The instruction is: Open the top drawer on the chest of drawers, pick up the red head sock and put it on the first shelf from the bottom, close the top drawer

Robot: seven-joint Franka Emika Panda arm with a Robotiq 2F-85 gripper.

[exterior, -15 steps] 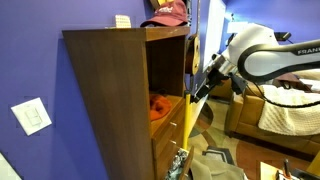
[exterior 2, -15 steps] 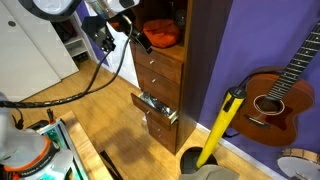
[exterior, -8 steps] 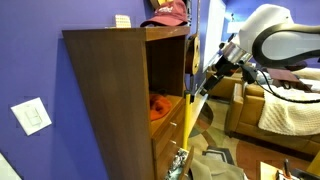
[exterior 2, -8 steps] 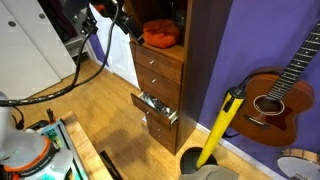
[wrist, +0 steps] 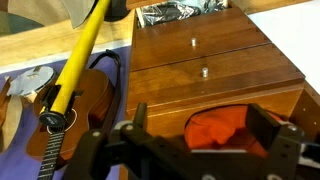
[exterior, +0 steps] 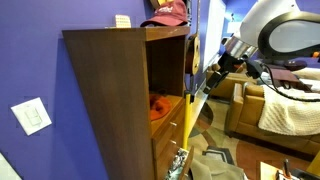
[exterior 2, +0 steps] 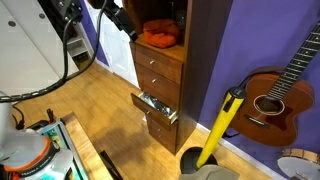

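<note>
The chest of drawers [exterior 2: 160, 75] is holding one red head sock [exterior 2: 158, 36] on the open shelf directly above its top drawer [wrist: 190, 45], and the sock is lying bunched at the front of that shelf. In the wrist view three drawers are showing: two are sitting shut, each with one small knob, and a third, lower drawer [exterior 2: 157, 106] is standing pulled out with crinkled silvery material [wrist: 185, 12] lying inside it. One yellow pole [exterior 2: 220, 125] is standing and one guitar [exterior 2: 275, 95] is hanging on the wall beside the chest. The gripper [exterior 2: 127, 23] is hanging in front of the shelf opening, its two fingers [wrist: 135, 122] spreading wide, gripping nothing and staying clear of the sock.
</note>
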